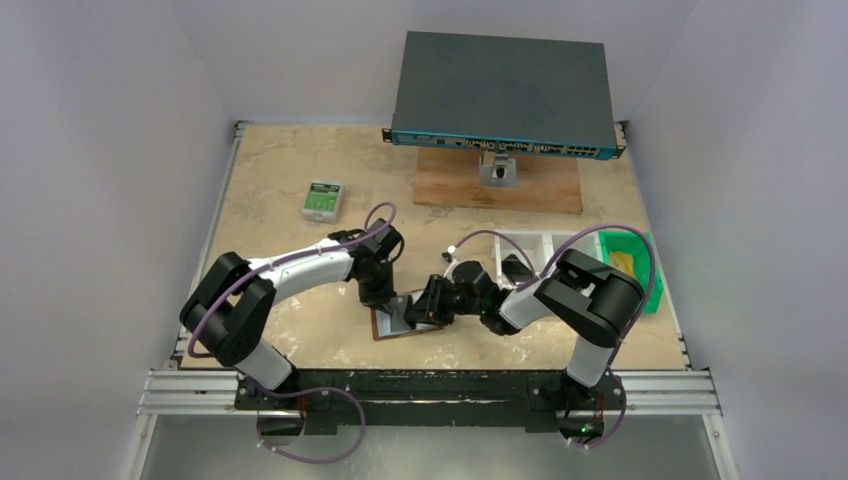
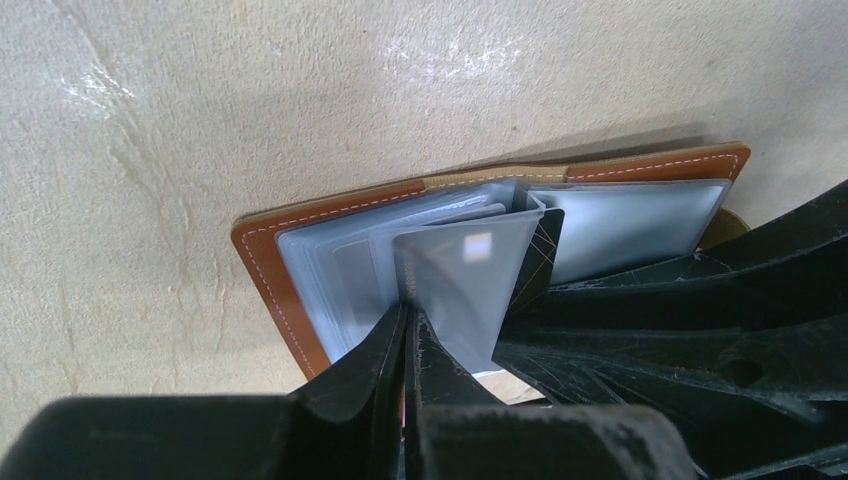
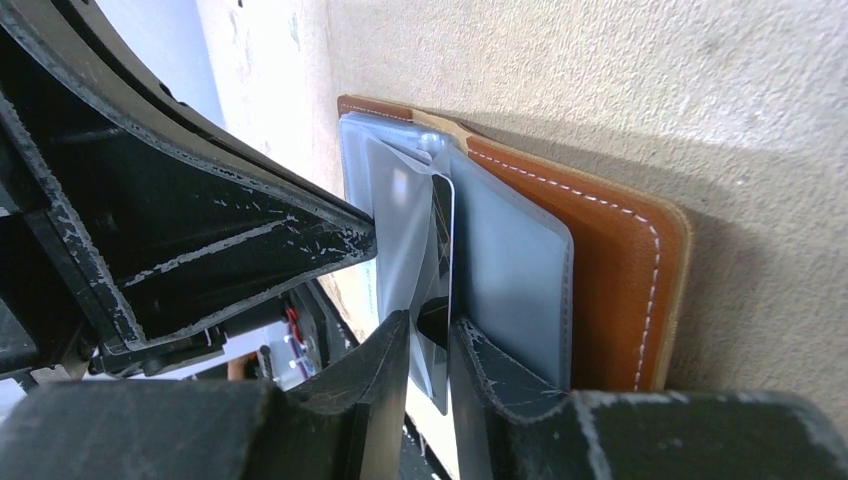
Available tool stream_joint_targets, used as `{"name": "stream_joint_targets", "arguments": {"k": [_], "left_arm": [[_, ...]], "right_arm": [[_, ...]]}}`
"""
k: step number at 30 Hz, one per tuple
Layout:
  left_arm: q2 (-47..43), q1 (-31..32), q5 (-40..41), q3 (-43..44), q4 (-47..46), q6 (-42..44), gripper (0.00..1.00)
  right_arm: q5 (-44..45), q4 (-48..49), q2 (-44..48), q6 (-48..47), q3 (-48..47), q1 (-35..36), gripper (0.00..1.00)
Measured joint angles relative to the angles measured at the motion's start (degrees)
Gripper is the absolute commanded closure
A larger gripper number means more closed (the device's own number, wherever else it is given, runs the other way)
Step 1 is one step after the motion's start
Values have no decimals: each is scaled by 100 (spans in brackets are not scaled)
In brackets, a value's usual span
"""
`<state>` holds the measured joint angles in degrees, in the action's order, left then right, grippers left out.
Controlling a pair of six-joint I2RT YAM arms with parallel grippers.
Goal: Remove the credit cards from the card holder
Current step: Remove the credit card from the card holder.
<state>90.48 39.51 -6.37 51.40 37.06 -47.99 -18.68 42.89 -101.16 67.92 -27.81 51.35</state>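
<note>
The brown leather card holder lies open on the table between both arms, its grey-blue plastic sleeves fanned up. My left gripper is shut on the lower edge of one translucent sleeve, holding it upright. A dark credit card stands on edge in the sleeves, also seen as a dark card behind the held sleeve. My right gripper straddles that card's end, jaws slightly apart; the card rests against one finger, with a gap to the other. In the top view the left gripper and right gripper meet over the holder.
A small green-and-white box sits at the back left. A dark network switch rests on a wooden board at the back. White trays and a green bin stand to the right.
</note>
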Motion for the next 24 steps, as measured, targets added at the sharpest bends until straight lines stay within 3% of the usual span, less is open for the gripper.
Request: {"name": "stream_joint_targets", "arguments": {"k": [11,24], "left_arm": [[138,2,-81,59,-35,-109,100],[258,15,-118,160,26,-223,100]], "right_arm": [[-142,737,-166,267,369,-170,94],[-184,1980,-472,717,857,-275,100]]}}
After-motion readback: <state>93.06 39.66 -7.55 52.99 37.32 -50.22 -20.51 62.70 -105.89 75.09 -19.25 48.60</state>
